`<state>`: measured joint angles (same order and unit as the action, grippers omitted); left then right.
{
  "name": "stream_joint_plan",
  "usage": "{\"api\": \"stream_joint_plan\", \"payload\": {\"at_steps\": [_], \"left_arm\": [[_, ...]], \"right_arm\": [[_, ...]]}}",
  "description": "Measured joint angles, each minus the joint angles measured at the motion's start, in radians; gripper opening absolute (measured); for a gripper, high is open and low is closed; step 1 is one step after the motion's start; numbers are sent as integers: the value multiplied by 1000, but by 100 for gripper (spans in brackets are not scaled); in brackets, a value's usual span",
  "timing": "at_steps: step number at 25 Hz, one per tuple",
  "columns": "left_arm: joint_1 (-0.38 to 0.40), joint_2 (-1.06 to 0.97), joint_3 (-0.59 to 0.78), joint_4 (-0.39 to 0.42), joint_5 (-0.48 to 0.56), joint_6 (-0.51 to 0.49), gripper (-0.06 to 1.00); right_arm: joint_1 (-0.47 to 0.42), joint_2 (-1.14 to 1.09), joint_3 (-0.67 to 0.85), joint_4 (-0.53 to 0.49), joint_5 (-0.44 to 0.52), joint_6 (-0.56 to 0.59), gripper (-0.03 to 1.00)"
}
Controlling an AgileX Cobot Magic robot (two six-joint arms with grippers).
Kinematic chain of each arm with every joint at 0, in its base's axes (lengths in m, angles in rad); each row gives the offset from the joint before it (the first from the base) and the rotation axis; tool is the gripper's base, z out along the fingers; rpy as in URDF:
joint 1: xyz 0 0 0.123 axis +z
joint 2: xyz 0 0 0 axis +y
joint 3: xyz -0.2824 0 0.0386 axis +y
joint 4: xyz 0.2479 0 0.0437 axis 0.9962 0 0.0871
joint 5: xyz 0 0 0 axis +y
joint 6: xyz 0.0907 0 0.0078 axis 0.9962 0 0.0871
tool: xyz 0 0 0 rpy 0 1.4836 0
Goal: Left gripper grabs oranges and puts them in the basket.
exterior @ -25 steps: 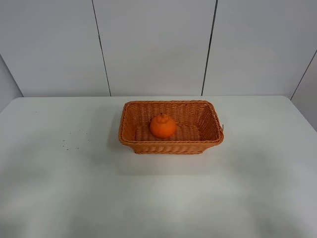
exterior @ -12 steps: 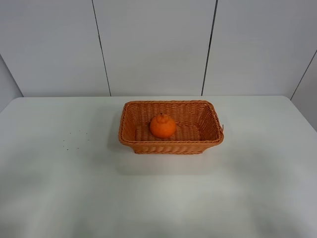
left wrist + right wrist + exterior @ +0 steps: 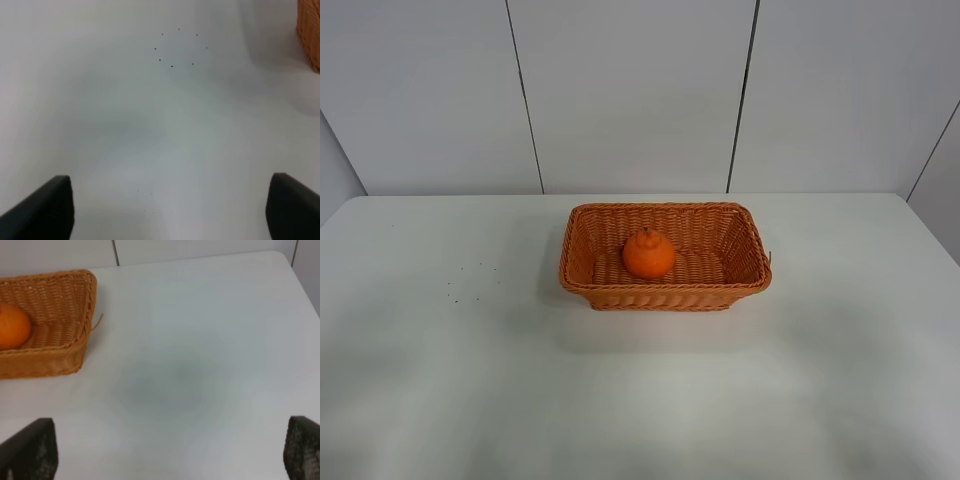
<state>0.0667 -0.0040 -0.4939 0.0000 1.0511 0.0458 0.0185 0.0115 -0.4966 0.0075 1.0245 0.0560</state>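
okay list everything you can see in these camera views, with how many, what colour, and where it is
orange: one, bright orange, inside the basket, on its floor, left of middle.
basket: one, orange-brown wicker, on the table at centre, toward the back.
table: one, white, fills the lower scene.
dark specks: several, black, on the table left of the basket.
wall panels: several, pale grey with dark seams, behind the table.
left gripper: one, black, open over bare table, empty.
right gripper: one, black, open, empty, off to one side of the basket.

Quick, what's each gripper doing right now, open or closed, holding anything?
Left gripper: open, empty, over bare table.
Right gripper: open, empty.
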Motion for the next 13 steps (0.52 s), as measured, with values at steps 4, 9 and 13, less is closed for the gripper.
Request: {"api": "stream_joint_plan", "payload": {"at_steps": [4,9,13], "left_arm": [[0,0,0,0,0,-1,88],[0,0,0,0,0,-4,88],[0,0,0,0,0,-4,88]], "right_arm": [[0,0,0,0,0,0,69],[0,0,0,0,0,0,69],[0,0,0,0,0,0,69]]}}
